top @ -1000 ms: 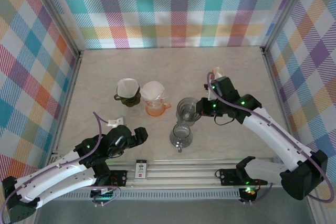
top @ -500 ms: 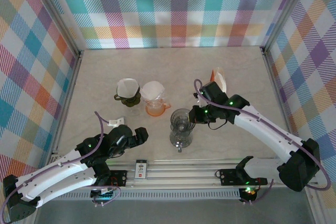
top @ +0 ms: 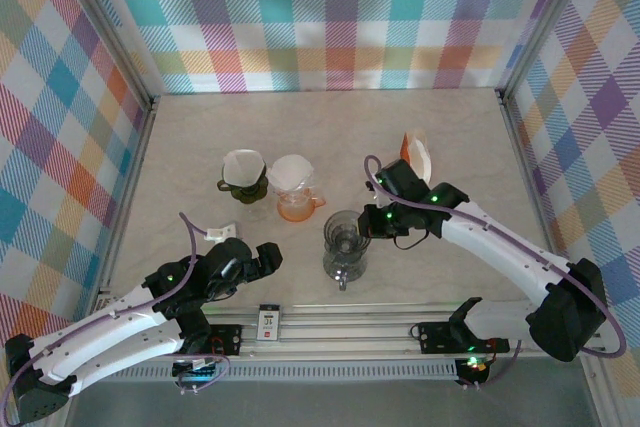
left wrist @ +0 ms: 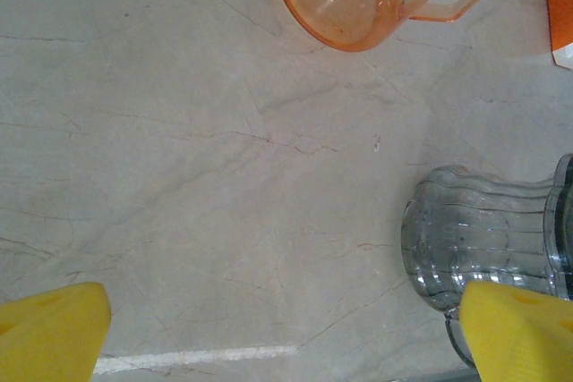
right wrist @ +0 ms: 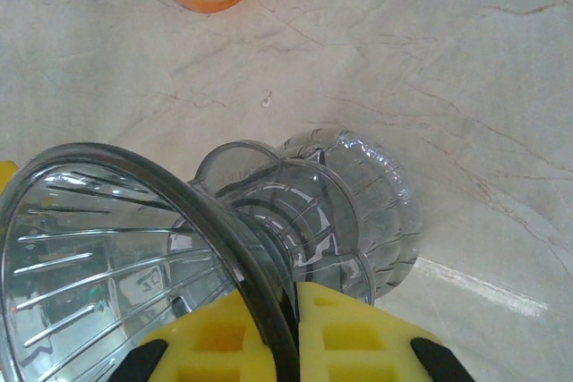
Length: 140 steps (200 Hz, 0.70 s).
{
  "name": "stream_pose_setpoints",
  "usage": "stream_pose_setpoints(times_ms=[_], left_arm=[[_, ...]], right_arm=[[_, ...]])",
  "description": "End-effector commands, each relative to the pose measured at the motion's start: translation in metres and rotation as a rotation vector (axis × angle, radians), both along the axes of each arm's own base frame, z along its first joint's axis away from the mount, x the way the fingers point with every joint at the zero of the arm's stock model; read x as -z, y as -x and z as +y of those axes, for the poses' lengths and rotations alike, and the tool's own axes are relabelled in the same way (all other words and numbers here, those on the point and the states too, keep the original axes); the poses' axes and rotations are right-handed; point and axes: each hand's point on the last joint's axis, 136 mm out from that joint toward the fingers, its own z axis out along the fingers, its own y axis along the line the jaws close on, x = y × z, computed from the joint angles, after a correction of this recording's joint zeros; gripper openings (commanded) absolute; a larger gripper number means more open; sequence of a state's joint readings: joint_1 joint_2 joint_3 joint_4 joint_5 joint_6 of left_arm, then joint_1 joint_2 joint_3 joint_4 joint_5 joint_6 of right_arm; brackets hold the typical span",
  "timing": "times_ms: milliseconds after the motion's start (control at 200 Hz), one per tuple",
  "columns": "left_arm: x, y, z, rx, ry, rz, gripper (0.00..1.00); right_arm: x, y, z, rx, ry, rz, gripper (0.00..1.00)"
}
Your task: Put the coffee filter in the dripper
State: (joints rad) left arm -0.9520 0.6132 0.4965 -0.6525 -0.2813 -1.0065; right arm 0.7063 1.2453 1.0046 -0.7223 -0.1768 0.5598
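Left gripper (left wrist: 286,333): yellow fingers spread wide, nothing between them, low over the marble-pattern tabletop (left wrist: 179,176).

Right gripper (right wrist: 291,328): fingers pinch the rim of the smoke-grey ribbed clear plastic dripper (right wrist: 107,248), directly over the ribbed clear glass carafe (right wrist: 367,212). Seated or not, cannot tell.

Farther back, one white paper coffee filter (top: 290,171) lies in a clear dripper on a translucent orange carafe. A second white filter (top: 243,165) lies in a dark green dripper (top: 240,190).
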Motion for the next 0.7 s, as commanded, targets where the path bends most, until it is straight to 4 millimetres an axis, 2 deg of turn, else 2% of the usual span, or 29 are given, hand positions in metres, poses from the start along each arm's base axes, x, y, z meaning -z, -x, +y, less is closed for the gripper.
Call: stream_pose_setpoints(times_ms=[0,110,135,200,270,505,695], left_arm=[[-0.008,-0.002,0.002,-0.022,0.013,-0.010,1.00],[-0.008,-0.002,0.002,-0.020,0.015,-0.008,1.00],[-0.008,-0.002,0.002,-0.022,0.016,-0.009,1.00],[-0.010,-0.002,0.002,-0.021,0.018,-0.011,1.00],[-0.011,-0.003,0.002,-0.021,0.019,-0.012,1.00],[-0.009,-0.005,0.002,-0.027,0.012,-0.020,1.00],[-0.007,-0.007,0.009,-0.049,-0.013,-0.033,1.00]], right_arm=[[0.010,0.007,0.002,-0.020,0.013,0.020,0.06],[0.010,0.008,0.003,-0.022,0.020,0.016,0.16],[0.010,0.009,0.003,-0.024,0.020,0.014,0.23],[0.009,0.010,0.004,-0.027,0.021,0.014,0.50],[0.008,0.010,0.004,-0.027,0.023,0.004,0.62],[-0.010,-0.005,-0.006,0.017,0.063,-0.092,0.76],[-0.031,-0.039,-0.019,0.100,0.104,-0.240,0.78]])
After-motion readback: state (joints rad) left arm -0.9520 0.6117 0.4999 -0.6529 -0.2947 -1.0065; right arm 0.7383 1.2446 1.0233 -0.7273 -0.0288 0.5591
